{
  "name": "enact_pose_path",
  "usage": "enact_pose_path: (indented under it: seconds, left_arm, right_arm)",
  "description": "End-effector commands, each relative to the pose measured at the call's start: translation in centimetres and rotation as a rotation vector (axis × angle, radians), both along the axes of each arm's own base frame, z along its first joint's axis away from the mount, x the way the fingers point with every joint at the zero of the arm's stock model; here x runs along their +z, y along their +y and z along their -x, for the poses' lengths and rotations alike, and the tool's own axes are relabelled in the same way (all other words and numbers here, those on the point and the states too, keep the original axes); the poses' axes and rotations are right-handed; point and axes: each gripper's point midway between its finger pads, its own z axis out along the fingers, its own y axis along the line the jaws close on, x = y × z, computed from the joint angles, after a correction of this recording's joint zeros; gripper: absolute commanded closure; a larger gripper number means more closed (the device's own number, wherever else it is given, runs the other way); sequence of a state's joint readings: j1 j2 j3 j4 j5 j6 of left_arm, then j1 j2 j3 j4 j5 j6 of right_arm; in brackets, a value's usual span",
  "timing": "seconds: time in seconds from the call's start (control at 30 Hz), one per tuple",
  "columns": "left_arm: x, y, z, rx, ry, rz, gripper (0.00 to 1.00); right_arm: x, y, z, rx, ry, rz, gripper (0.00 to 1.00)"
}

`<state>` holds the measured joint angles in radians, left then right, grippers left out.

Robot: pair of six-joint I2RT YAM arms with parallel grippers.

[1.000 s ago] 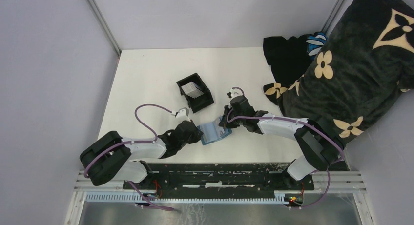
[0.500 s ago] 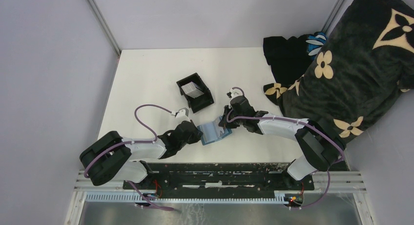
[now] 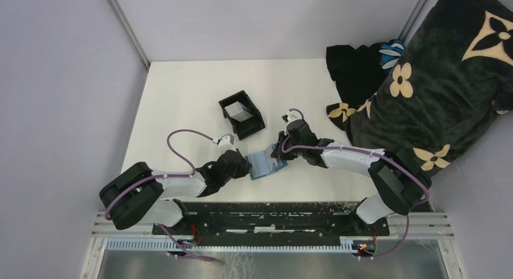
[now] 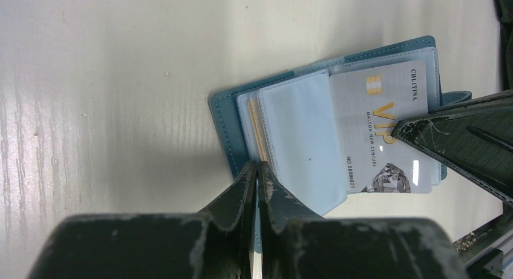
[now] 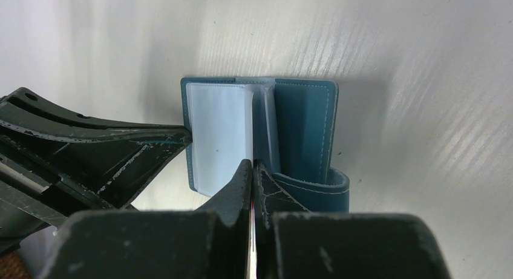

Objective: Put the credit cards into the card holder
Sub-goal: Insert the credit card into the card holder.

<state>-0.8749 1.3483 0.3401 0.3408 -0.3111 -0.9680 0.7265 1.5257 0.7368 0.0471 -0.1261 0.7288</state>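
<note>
As one card holder (image 4: 224,109) lay open, my left gripper (image 4: 258,165) pinched its edge, my right gripper (image 5: 251,164) was shut at the sleeves by one VIP credit card (image 4: 375,128), both arms low.

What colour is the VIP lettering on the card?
Gold, on a pale grey card; clearest in the left wrist view.

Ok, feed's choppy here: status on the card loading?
Left gripper shut on sleeve edge of teal-blue folding card holder. Right gripper shut at sleeves by white VIP card, in open holder. Grey cards in black box. Nothing blocking.
</note>
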Motion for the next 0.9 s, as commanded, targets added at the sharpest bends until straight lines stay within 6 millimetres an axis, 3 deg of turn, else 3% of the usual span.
enact_pose_path:
  seconds: [0.0,0.4,0.87]
  left_arm:
    - [-0.5,0.1,0.2,0.004,0.006,-0.015,0.9]
    - [-0.6,0.0,0.2,-0.002,0.008,-0.021,0.9]
    - [-0.6,-0.1,0.2,-0.004,0.007,-0.022,0.9]
  right_arm:
    - [1.8,0.8,-0.6,0.002,-0.046,-0.061,0.99]
    - [1.1,1.0,-0.7,0.003,-0.035,-0.085,0.99]
    - [-1.0,0.4,-0.4,-0.007,0.0,-0.079,0.99]
